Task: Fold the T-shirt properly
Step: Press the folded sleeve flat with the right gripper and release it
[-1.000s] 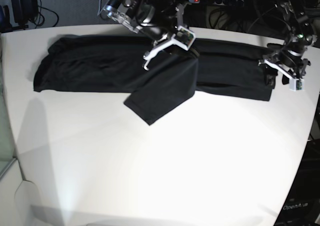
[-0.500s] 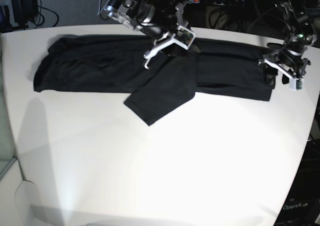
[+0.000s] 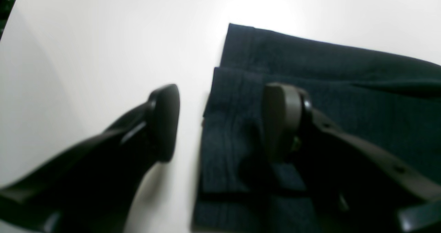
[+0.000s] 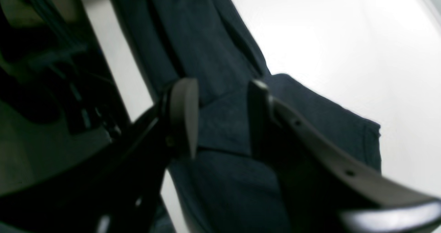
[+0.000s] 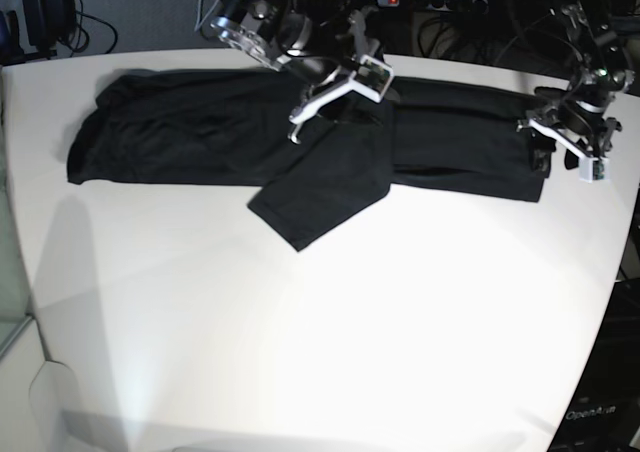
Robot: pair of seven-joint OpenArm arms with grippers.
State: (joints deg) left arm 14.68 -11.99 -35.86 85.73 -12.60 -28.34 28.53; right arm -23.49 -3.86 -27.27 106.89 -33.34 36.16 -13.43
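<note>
The T-shirt [image 5: 300, 137] lies as a long dark band along the far edge of the white surface [image 5: 330, 332], reaching almost from the left edge to the right edge. One sleeve [image 5: 320, 187] is folded across the band near its middle, its cuff pointing toward the near edge; this lay suggests the sleeves are being brought in before the body is folded.

The right gripper [image 5: 335, 97] hangs just above the cloth at the far edge, over the root of that sleeve. In the right wrist view its fingers [image 4: 184, 115] stand apart with only flat cloth visible between them, so nothing is held; the placement fits a release of the sleeve.

The left gripper [image 5: 565, 142] hovers at the shirt's end by the right edge. In the left wrist view its fingers [image 3: 165, 122] are wide apart, one over bare surface and the other over the stacked hem layers [image 3: 237, 133], a straddle that seems meant for pinching that end.

No containers appear in any view.
</note>
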